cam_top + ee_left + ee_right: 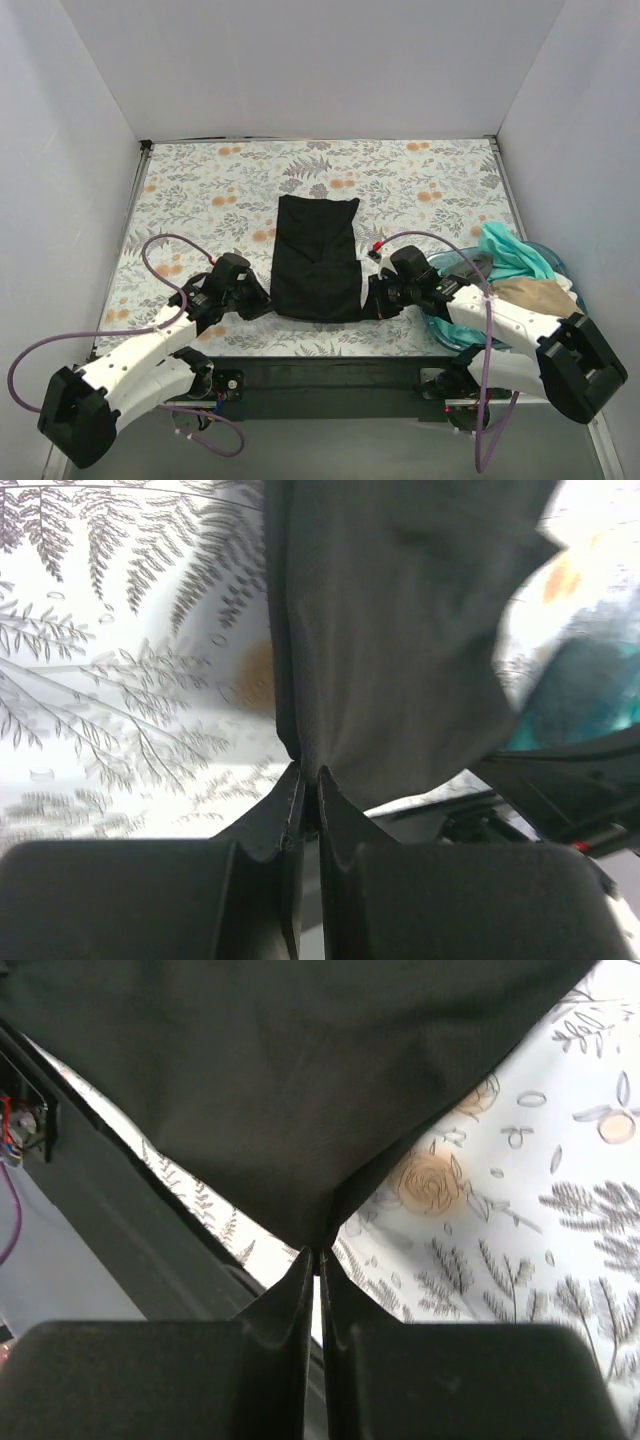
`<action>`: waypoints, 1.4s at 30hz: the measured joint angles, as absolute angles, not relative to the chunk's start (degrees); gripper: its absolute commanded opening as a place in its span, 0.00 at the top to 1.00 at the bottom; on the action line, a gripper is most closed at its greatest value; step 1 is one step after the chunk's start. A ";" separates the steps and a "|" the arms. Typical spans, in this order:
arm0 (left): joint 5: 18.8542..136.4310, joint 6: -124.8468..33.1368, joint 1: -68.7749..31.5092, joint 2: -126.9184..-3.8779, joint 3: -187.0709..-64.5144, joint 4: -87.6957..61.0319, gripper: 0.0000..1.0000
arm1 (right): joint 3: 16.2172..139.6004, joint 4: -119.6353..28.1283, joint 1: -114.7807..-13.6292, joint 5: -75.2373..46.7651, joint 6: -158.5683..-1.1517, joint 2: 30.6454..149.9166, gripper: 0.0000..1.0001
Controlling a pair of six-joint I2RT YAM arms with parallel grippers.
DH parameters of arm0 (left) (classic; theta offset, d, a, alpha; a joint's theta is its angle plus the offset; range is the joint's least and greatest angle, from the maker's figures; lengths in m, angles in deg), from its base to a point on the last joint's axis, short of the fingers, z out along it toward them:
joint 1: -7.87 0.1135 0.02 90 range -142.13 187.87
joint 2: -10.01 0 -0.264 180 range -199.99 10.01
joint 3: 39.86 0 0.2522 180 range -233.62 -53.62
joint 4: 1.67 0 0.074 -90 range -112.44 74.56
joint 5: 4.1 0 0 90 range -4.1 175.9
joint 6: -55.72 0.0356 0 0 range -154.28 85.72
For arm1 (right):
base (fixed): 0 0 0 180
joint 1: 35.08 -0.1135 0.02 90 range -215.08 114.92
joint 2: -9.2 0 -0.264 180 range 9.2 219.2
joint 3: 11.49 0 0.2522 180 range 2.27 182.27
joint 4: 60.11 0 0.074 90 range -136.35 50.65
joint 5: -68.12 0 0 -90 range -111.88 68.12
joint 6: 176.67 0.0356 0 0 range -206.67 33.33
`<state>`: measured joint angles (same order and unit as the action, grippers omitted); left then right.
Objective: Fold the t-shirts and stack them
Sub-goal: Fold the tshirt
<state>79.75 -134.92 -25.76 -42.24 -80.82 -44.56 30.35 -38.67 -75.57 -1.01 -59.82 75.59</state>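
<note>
At the near left corner of the black t-shirt (318, 258): the left gripper (308, 780) has its jaws pressed together on a pinch of the hem, and the cloth fans up and away from the fingertips
At the near right corner of the black t-shirt: the right gripper (318, 1255) mirrors it, with its jaws almost touching, a point of fabric caught between them and the cloth drawn into a taut V
Why both corners: a grip at each end of the near edge lets the two arms raise that edge level, so the step in hand is probably carrying it toward the far end for a crosswise fold
Black t-shirt itself: lies flat as a long narrow panel running away from the arms, sleeves seemingly already turned in, which suits a final fold in half
Under the black t-shirt: the table (190, 200) with its floral cover gives a flat bed to crease against
Right of the black t-shirt: a translucent blue tub (455, 263) holds a teal t-shirt (505, 250), a tan t-shirt (535, 295) and a sliver of white cloth (566, 283), heaped unfolded and kept off the folding area
Progress: early, I judge, with one shirt mid-fold and no stack in sight
Risk: uneven lifting would skew the crease
</note>
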 measured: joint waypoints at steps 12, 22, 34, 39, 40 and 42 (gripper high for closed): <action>86.00 -135.27 -26.39 -37.06 -94.16 -53.98 1.00 | 45.28 -25.66 -73.73 -5.36 -61.44 71.77 0.88; 95.73 -134.33 -26.39 -46.72 -103.01 -53.17 1.00 | 58.76 -24.15 -69.67 -0.51 -68.87 81.99 0.84; 96.36 -135.77 -26.39 -47.60 -100.85 -53.63 1.00 | 51.59 -29.20 -92.97 -10.68 -81.77 82.08 0.59; 96.23 -136.23 -26.39 -47.05 -100.34 -53.61 1.00 | 49.19 -33.05 -98.39 -18.37 -83.47 85.62 0.46; 96.21 -136.29 -26.39 -46.98 -100.12 -53.61 1.00 | 49.19 -33.73 -98.74 -19.59 -83.71 86.87 0.46; 96.21 -136.45 -26.39 -46.92 -99.88 -53.89 1.00 | 49.19 -34.62 -99.44 -21.49 -83.91 89.12 0.42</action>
<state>96.21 -136.45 -26.39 -46.92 -99.88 -53.89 49.19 -34.62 -99.44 -21.49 -83.91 89.12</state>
